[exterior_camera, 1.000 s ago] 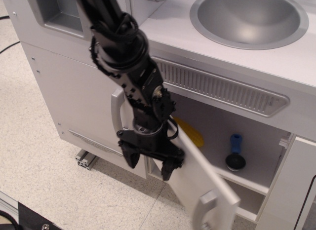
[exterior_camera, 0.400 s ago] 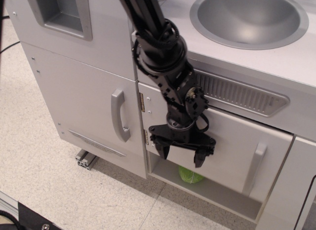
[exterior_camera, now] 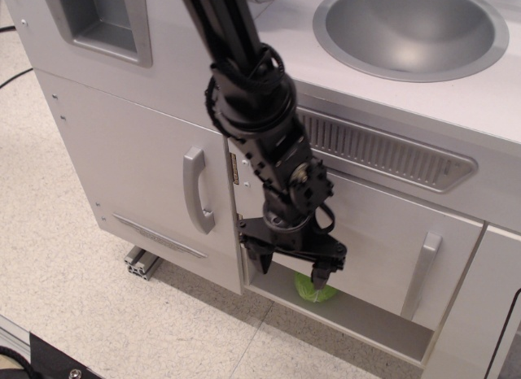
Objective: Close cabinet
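Hovering gripper (exterior_camera: 291,269) empty, jaws apart, before shut cabinet door (exterior_camera: 383,233); no writing legible.

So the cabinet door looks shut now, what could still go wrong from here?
The gripper hangs open right in front of the cabinet door; pulling away carelessly could snag a finger on the door's lower edge and swing it open. The fingers also sit close to the green object below, which they might knock.

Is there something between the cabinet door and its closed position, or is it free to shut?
Nothing visible blocks it. The cabinet door already lies flush against the frame; the end effector hangs open before it, above a green object on the lower shelf.
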Available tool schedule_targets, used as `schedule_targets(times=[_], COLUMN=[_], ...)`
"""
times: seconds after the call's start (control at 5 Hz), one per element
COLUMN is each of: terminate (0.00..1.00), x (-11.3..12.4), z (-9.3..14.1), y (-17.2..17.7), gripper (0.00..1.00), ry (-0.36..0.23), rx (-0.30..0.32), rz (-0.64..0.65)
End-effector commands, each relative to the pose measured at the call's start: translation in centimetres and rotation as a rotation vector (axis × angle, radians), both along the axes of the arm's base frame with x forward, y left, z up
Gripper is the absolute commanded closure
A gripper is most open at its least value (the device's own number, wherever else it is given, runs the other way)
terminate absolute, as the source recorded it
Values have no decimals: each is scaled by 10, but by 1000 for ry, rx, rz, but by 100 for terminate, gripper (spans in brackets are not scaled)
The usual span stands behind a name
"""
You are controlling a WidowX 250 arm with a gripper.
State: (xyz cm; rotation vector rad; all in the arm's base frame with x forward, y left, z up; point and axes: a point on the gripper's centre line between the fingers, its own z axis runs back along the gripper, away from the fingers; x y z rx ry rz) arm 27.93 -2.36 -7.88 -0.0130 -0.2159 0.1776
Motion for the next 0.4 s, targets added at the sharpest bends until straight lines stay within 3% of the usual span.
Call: schedule_targets(times=[0.0, 0.2], terminate=[0, 100], x=[1, 1], z=[38, 38], y=[16, 16], gripper=[0, 0], ry=[-39, -39], rx=[-10, -10], rz=[-53, -53])
